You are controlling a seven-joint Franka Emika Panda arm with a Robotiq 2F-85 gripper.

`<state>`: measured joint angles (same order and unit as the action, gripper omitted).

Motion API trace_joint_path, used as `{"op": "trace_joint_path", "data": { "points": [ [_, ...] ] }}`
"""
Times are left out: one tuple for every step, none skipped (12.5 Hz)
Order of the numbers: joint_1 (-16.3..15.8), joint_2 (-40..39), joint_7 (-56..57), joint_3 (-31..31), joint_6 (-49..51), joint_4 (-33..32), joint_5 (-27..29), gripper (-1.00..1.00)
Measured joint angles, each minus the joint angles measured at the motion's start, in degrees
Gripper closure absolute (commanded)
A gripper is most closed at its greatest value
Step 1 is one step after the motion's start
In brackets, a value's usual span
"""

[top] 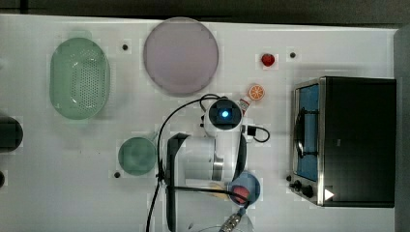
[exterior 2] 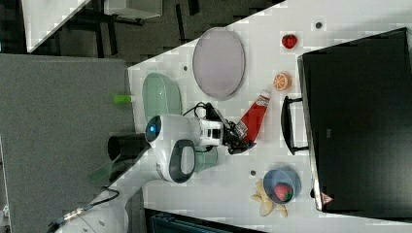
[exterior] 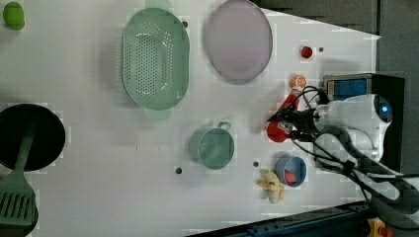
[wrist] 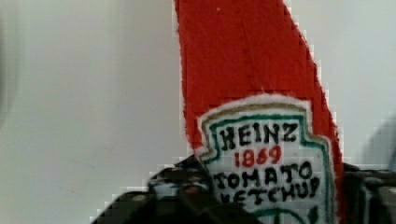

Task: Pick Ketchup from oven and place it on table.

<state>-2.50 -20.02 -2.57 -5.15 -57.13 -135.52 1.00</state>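
end effector letting go of ketchup, over table.

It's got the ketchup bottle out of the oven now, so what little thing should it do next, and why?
Probably finish letting go of it. The pincer is opening around the ketchup, which lies tilted over bare table, outside the oven and its closed door. Its cap points at the orange slice, with the blue bowl off to the other side, so nothing sits underneath.
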Motion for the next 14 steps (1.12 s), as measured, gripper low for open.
{"op": "trace_joint_path", "data": {
  "points": [
    [-0.10, -0.41, 0.11, 0.11, -2.35, -1.23, 0.16, -1.00],
    [-0.25, -0.48, 0.07, -0.14, -2.63, -1.90, -0.35, -1.00],
    [-0.13, -0.18, 0.06, -0.24, -2.91, -2.24, -0.54, -1.00],
    [0.02, 0.76, 0.06, -0.11, -2.35, -2.35, -0.47, -1.00],
    [-0.30, 2.28, 0.02, -0.09, -1.34, -2.24, -0.45, -1.00],
    [-0.29, 4.35, 0.00, 0.40, -0.11, -2.13, 0.09, -1.00],
    [0.05, 6.48, 0.03, 1.22, 1.68, -1.23, 0.54, -1.00],
    [-0.10, 9.05, 0.05, 1.28, 3.94, 0.00, 0.42, -1.00],
    [-0.31, 11.92, 0.05, 1.16, 6.04, 1.34, -0.18, -1.00],
    [-0.41, 14.85, 0.02, 1.00, 9.65, 3.36, -0.58, -1.00],
    [-0.86, 17.89, 0.00, 0.35, 15.28, 5.82, -0.41, -1.00],
    [-0.94, 21.13, 0.01, -0.02, 20.95, 8.50, -0.15, -1.00],
    [-0.32, 24.08, 0.01, 0.41, 24.82, 11.53, -0.21, -1.00],
    [-0.28, 26.19, 0.01, 0.34, 28.40, 15.00, -0.32, -1.00]
  ]
}}
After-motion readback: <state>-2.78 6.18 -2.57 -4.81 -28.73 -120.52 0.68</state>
